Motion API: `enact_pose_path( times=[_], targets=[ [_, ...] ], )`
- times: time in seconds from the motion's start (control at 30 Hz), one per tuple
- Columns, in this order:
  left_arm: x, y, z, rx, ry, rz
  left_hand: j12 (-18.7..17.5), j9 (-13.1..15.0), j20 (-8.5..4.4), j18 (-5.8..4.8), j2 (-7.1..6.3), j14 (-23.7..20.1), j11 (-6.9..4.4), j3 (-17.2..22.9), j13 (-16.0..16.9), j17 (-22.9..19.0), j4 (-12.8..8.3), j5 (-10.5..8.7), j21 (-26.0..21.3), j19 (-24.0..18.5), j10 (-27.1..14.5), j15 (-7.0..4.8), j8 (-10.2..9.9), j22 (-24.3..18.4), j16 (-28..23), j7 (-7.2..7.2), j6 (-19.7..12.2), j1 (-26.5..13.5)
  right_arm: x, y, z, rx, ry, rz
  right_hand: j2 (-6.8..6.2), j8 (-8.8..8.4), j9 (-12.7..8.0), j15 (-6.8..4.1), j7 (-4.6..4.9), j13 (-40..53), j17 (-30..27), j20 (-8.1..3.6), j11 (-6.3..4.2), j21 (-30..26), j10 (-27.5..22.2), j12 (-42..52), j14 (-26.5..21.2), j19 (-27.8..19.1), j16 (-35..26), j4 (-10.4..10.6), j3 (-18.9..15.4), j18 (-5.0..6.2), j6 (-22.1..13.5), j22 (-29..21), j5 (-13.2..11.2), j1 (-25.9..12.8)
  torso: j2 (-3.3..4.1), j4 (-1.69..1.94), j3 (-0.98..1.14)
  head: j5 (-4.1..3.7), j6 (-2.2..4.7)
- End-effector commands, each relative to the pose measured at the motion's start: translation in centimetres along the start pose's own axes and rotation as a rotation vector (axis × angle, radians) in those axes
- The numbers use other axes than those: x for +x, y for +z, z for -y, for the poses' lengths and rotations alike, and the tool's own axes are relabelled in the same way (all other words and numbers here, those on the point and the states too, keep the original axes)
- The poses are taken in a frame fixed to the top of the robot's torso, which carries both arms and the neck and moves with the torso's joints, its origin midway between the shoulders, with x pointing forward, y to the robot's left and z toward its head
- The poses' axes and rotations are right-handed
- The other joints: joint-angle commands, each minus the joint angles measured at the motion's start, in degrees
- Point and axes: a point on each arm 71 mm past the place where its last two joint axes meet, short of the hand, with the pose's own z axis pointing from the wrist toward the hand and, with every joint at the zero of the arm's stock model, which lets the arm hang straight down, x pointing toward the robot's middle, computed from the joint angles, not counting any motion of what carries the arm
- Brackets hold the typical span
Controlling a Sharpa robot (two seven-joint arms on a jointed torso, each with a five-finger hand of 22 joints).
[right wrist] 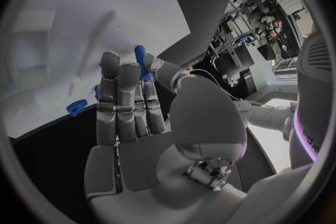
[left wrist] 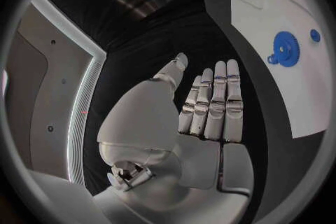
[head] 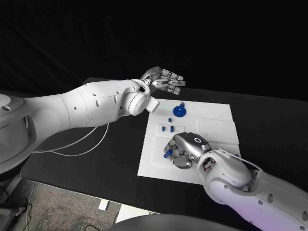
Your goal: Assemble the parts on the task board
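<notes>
Black tabletop (head: 279, 125) runs under everything, with the white rectangular task board (head: 220, 118) lying flat at its middle. Raised above the board's far left corner, the left hand (head: 164, 80) has its fingers straight and side by side, holding nothing. Above the board's near end, the right hand (head: 185, 150) pinches a small blue plastic peg (right wrist: 140, 60) against its fingertips — other small blue parts (head: 169, 129) sit just beyond it. Farther up rests a flat blue toothed gear (head: 179, 112), probably light, rigid and slick — best taken by its rim; the peg likely wants a firm pinch at mid-length
</notes>
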Motion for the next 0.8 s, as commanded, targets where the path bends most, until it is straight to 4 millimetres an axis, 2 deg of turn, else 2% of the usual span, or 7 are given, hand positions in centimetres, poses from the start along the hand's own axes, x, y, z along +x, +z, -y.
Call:
enact_pose_path(
  times=[0.03, 0.13, 0.33, 0.8],
  targets=[
    [0.18, 0.02, 0.13, 0.006, -0.009, -0.015, -0.15, -0.01, 0.07, -0.76, 0.65, 0.12, 0.07, -0.14, 0.06, 0.05, -0.17, -0.21, 0.23, -0.25, 0.16, 0.06, 0.11, 0.01, 0.30, -0.04, 0.26, -0.08, -0.02, -0.06, -0.01, -0.004, -0.047, 0.013, 0.18, 0.32, 0.03, -0.16, 0.07, 0.06, -0.01, -0.10, -1.48, 0.36, 1.87, 0.18, 0.04, -0.49, -0.11, -0.15, 0.29, 0.92, 0.37, 1.25, 0.39, -0.19, 0.00, -0.11, 0.03, 0.06, -0.09],
    [0.18, 0.02, 0.13, 0.005, -0.009, -0.015, -0.15, -0.01, 0.07, -0.76, 0.65, 0.12, 0.07, -0.14, 0.06, 0.05, -0.17, -0.21, 0.23, -0.25, 0.16, 0.06, 0.11, 0.01, 0.30, -0.04, 0.26, -0.08, -0.02, -0.08, 0.07, -0.003, -0.054, 0.015, 0.10, 0.32, 0.04, -0.18, 0.07, 0.06, 0.01, -0.11, -1.49, 0.49, 1.92, 0.18, 0.05, -0.50, -0.07, -0.15, 0.36, 0.93, 0.43, 1.26, 0.40, -0.19, -0.03, -0.18, -0.01, 0.10, -0.07],
    [0.19, 0.03, 0.12, 0.005, -0.009, -0.016, -0.15, -0.01, 0.07, -0.76, 0.65, 0.12, 0.07, -0.14, 0.06, 0.05, -0.17, -0.21, 0.23, -0.25, 0.16, 0.06, 0.11, 0.01, 0.30, -0.04, 0.26, -0.08, -0.02, -0.14, 0.20, -0.003, -0.067, 0.017, 0.02, 0.31, 0.03, -0.19, 0.04, 0.05, 0.05, -0.12, -1.50, 0.73, 1.97, 0.17, 0.05, -0.57, 0.02, -0.10, 0.53, 0.95, 0.47, 1.25, 0.39, -0.15, -0.02, 0.00, -0.02, 0.09, -0.27],
    [0.18, 0.05, 0.11, 0.003, -0.007, -0.015, -0.15, -0.01, 0.08, -0.77, 0.74, 0.11, 0.08, -0.19, 0.06, 0.06, -0.09, -0.21, 0.22, -0.23, 0.14, 0.07, 0.11, -0.03, 0.29, -0.05, 0.28, -0.17, 0.46, -0.12, 0.29, -0.024, -0.089, -0.042, -0.05, 0.30, 0.03, -0.18, 0.03, 0.06, 0.02, -0.09, -1.53, 0.96, 2.02, 0.18, 0.01, -0.76, 0.03, -0.02, 0.57, 0.94, 0.54, 1.23, 0.42, -0.25, -0.02, -0.10, -0.07, 0.03, -0.28]
  ],
)
